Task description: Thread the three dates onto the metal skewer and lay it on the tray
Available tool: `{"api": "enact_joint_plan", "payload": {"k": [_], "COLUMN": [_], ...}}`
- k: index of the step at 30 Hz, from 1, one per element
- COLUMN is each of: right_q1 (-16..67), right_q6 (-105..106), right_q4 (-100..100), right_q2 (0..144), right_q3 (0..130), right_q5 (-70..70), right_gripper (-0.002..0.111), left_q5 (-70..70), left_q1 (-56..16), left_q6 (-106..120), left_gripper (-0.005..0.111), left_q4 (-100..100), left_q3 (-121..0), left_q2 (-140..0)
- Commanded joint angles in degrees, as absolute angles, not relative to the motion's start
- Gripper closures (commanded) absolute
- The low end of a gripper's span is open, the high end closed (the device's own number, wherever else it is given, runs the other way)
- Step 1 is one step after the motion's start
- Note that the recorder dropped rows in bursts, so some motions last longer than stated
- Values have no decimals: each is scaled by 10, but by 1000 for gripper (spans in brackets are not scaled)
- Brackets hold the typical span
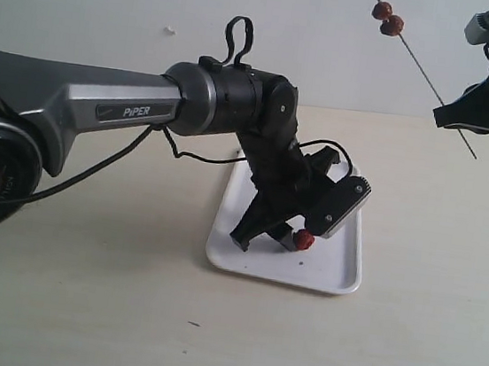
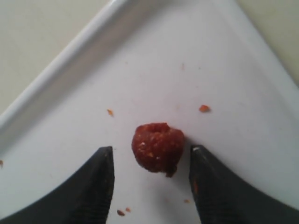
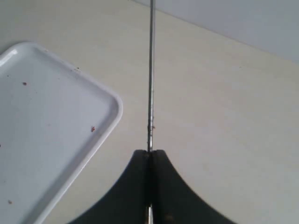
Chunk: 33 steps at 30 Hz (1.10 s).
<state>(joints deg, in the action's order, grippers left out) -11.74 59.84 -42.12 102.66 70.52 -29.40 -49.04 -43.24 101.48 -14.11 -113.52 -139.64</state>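
Loose date: one wrinkly reddish-brown date (image 2: 157, 148) sitting on the tray's floor, near the front edge in the exterior view.
Left gripper: left gripper (image 2: 152, 148) is down on the tray, straddling that date with its jaws spread. It's not pinching.
Fingers: the two dark fingers (image 2: 100, 186) sit one on each side of the date. One has a clear strip of white tray showing between it and the fruit. The other is right up against it, and I honestly can't tell if it's touching.
Crumbs: a few little orange-brown crumbs (image 2: 204, 108) are scattered on the tray around the date.
Tray: white tray (image 1: 334, 264) with rounded corners, lying flat on the pale table (image 1: 78, 305). The left arm leans over its middle.
Metal skewer: thin grey metal skewer (image 3: 150, 84) up in the air off to the right of the tray, tilted. In the exterior view its upper end points up-left in front of the wall (image 1: 114, 6).
Two threaded dates: two threaded dates (image 1: 391, 25) are on the skewer near its upper end, snug against each other.
Right gripper: right gripper (image 3: 150, 156) has its jaws clamped tight on the skewer's lower part, and a short bit of rod pokes out past it.
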Motion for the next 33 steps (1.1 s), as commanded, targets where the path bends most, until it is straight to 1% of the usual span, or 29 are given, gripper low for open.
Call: {"api": "enact_joint_plan", "payload": {"k": [1, 8, 10, 12, 14, 28, 33], "right_q1": [-120, -120, -120, -120, -120, -120, -120], "right_q6": [599, 599, 599, 599, 599, 603, 602], "right_q4": [-429, -429, -429, -429, -429, -404, -354], "right_q2": [1020, 1020, 1020, 1020, 1020, 1020, 1020], "right_q3": [709, 709, 709, 709, 709, 709, 709], "right_q5": [-296, -296, -296, -296, -296, -302, -347], "right_gripper": [108, 108, 108, 108, 108, 108, 108], "left_q5": [-494, -494, -493, -493, -493, -492, -470], "left_q1": [-434, -435, -435, -436, -436, -432, -428], "left_q6": [1017, 1017, 1017, 1017, 1017, 1012, 985], "left_gripper": [57, 58, 61, 67, 71, 70, 70], "left_q4": [-147, -143, -143, -143, -143, -143, -132], "left_q3": [-1133, -1133, -1133, -1133, -1133, -1133, -1133], "left_q2": [-1404, -1416, -1416, -1416, -1416, -1403, -1391]}}
